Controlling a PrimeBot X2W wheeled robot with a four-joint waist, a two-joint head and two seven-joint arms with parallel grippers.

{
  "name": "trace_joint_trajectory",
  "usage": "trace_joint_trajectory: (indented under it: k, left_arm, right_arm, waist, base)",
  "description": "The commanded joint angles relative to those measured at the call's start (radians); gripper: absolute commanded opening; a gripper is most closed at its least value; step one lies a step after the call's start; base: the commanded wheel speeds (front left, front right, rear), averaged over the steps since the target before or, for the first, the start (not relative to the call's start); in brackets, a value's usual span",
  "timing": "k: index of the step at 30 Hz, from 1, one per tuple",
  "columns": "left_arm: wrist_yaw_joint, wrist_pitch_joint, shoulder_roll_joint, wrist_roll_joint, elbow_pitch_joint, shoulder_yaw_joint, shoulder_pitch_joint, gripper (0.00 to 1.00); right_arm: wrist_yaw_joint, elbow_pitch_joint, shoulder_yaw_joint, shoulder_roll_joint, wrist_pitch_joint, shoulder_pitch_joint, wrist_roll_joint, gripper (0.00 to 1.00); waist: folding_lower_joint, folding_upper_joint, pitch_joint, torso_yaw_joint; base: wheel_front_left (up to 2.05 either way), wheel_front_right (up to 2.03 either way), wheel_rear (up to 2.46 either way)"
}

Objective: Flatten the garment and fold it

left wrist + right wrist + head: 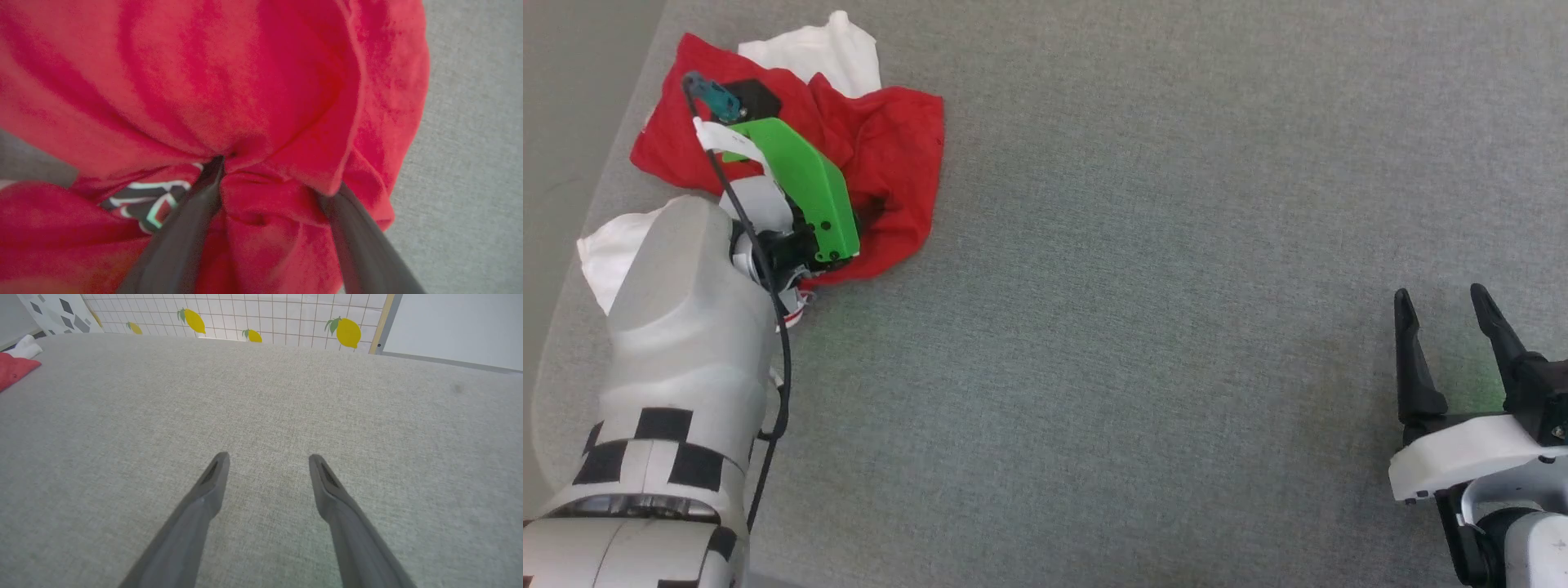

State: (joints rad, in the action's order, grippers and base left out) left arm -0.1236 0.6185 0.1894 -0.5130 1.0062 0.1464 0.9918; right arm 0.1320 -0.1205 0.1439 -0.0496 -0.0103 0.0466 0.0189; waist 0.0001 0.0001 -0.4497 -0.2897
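A grey counter point(1143, 269) covered in coarse woven cloth spreads across the scene, its near-left corner rounded. Behind its far edge, in the right wrist view, stands a wall point(286, 314) of white grid-lined tiles printed with yellow lemons point(347, 332). The garment point(890, 163) lies in a crumpled heap at the counter's far left corner. It is soft red jersey thrown into deep folds, with one white sleeve point(825, 49) poking out at the top and another white patch point(605, 253) at the left beside the pale forearm point(686, 327). A glossy green bracket point(809, 184) and a thin black cable point(783, 343) ride on that arm above the heap. In the left wrist view the left end effector point(277, 174) is released, its two dark tapered fingers spread wide. Both tips are buried in the red cloth point(245, 81), and a bunched fold sits between them. Just beside the left finger a scrap of black lettering point(143, 200) with white outline shows in a crease. The right end effector point(1439, 292) is well apart from the garment, at the lower right over bare counter. It too is released, its fingers splayed with nothing between them point(268, 456). From there the garment shows as a small red and white edge point(16, 367) at the far left.
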Motion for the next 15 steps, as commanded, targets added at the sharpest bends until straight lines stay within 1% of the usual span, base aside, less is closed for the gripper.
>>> trace_joint_trajectory:
  k: [1, 2, 3, 4, 6, 9, 14, 15]
  left_arm:
    - [-0.007, -0.003, -0.026, 0.007, 0.039, 0.014, -0.040, 0.77]
    - [-0.006, -0.027, -0.028, 0.007, 0.039, 0.012, -0.042, 0.15]
    - [-0.005, -0.058, -0.033, 0.002, 0.040, 0.007, -0.044, 0.00]
    - [-0.004, -0.082, -0.034, 0.003, 0.040, 0.006, -0.045, 0.00]
    - [0.007, -0.162, -0.034, -0.009, 0.035, -0.017, -0.039, 0.00]
    - [0.008, -0.299, -0.029, -0.025, 0.014, -0.046, -0.029, 0.00]
    - [0.007, -0.491, 0.023, 0.010, -0.024, -0.044, 0.014, 0.00]
    - [0.006, -0.509, 0.028, 0.009, -0.032, -0.046, 0.026, 0.00]
  right_arm:
    - [-0.001, -0.005, 0.001, -0.001, -0.002, 0.022, 0.008, 1.00]
    - [-0.001, -0.004, 0.000, -0.001, -0.003, 0.023, 0.008, 1.00]
    - [-0.001, -0.004, 0.000, -0.001, -0.004, 0.024, 0.008, 1.00]
    - [-0.001, -0.002, -0.001, -0.001, -0.004, 0.025, 0.007, 1.00]
    - [-0.001, 0.006, -0.004, -0.001, -0.001, 0.027, 0.007, 1.00]
    - [-0.001, 0.026, -0.011, -0.001, 0.007, 0.025, -0.004, 1.00]
    - [-0.001, 0.075, -0.032, -0.001, 0.032, 0.019, -0.035, 1.00]
    - [-0.001, 0.087, -0.035, -0.001, 0.040, 0.017, -0.043, 1.00]
  waist:
    - [-0.0001, -0.0001, -0.019, 0.006]
    - [-0.0001, -0.0001, -0.018, 0.002]
    - [-0.0001, -0.0001, -0.014, -0.004]
    - [-0.0001, -0.0001, -0.010, -0.008]
    - [-0.0001, -0.0001, 0.005, -0.018]
    - [-0.0001, -0.0001, 0.045, -0.033]
    - [-0.0001, -0.0001, 0.138, -0.041]
    - [-0.0001, -0.0001, 0.156, -0.039]
  base:
    - [0.00, 0.00, 0.00]
    - [0.00, 0.00, 0.00]
    - [0.00, 0.00, 0.00]
    - [0.00, 0.00, 0.00]
    - [0.00, 0.00, 0.00]
    - [0.00, 0.00, 0.00]
    - [0.00, 0.00, 0.00]
    - [0.00, 0.00, 0.00]
